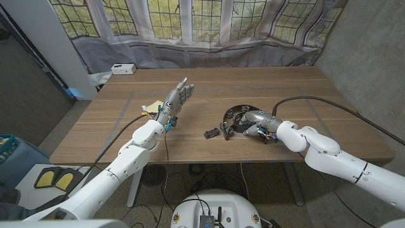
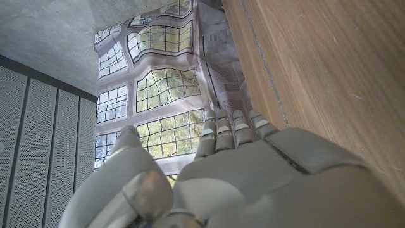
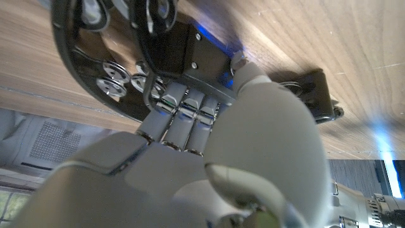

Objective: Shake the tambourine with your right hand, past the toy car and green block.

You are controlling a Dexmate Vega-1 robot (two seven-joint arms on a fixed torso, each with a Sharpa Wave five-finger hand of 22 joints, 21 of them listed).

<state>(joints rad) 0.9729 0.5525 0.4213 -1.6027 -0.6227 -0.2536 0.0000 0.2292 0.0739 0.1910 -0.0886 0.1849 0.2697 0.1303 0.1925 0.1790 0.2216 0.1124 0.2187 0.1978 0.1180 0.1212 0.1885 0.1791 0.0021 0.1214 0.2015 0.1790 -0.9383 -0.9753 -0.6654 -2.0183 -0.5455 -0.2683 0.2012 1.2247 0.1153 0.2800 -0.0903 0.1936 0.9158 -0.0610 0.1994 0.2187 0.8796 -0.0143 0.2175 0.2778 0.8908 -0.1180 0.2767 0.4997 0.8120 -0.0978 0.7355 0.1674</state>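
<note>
The tambourine, a black ring with metal jingles, lies just right of centre in the head view, on the wooden table. The right hand sits directly on it: in the right wrist view the fingers reach over the black rim toward the inside of the ring, past a row of jingles. Whether the fingers have closed on the rim or merely rest against it cannot be told from these views; the tambourine appears to be on the table, not yet lifted. A small dark toy car stands just left of the tambourine, slightly lower in the head view, close beside the hand; a dark wheeled part in the right wrist view is probably the same car. The right arm enters from the lower right of the frame, so the tambourine lies at the hand itself, and the right hand is far nearer to it than the left. The left hand is raised left of centre, fingers straight and holding nothing, well apart from the tambourine. Near it, a pale yellow object shows partly behind the left wrist. A white box rests at the table's upper left edge. The next step appears to be securing the rim and lifting.
</note>
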